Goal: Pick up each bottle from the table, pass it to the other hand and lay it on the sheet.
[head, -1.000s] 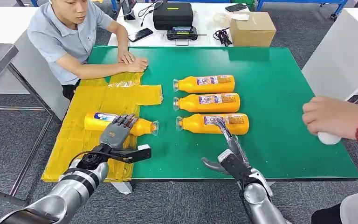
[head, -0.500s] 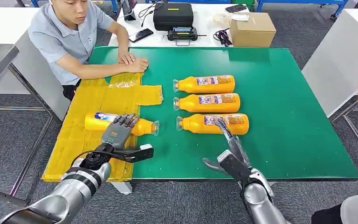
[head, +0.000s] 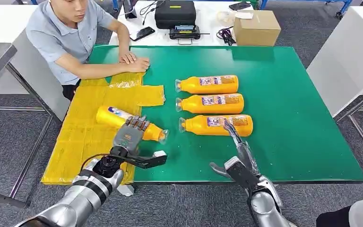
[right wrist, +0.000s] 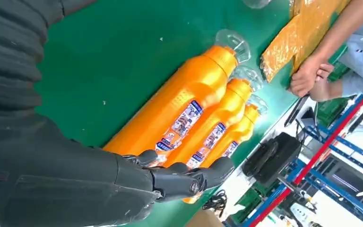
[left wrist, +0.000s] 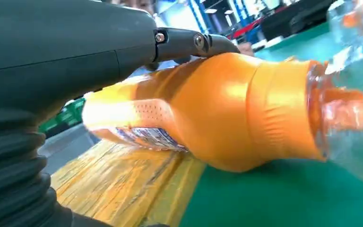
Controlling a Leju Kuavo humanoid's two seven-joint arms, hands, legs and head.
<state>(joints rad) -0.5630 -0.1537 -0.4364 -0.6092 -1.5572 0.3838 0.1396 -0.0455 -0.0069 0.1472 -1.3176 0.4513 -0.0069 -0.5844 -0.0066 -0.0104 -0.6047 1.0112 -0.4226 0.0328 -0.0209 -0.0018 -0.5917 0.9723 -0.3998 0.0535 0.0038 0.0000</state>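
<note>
While my left hand (head: 129, 135) lies over one bottle, count check: four orange bottles total.

Bottles: 4, all lying on their sides, clear caps.
Held bottle (head: 128, 123): slanted, base end over the sheet (head: 92, 120), cap end over the green mat (head: 283, 94); left wrist view shows it (left wrist: 208, 113) slightly off the surface, neck end low near the mat.
Left hand: fingers draped over the top of the held bottle at its neck side, thumb mostly hidden; holding it.
Row of three: far bottle (head: 207, 84), middle bottle (head: 209, 103), near bottle (head: 216, 125), parallel, caps pointing toward the sheet, close together on the mat, near the held bottle's cap.
Right hand (head: 236, 150): fingers stretched out straight and close, tips at the near bottle's label, thumb out to the side; holds nothing. Right wrist view: fingertips (right wrist: 203, 176) over the label end of the near bottle (right wrist: 170, 113); touching or just above, can't tell.
Sheet: 1, yellow, crinkled, on the left part of the mat.
Person (head: 71, 33): 1, seated at the far left corner, both hands folded on the mat edge just beyond the sheet.
Back table: 1 black case (head: 175, 13), 1 cardboard box (head: 256, 27), 2 phones (head: 143, 33).
</note>
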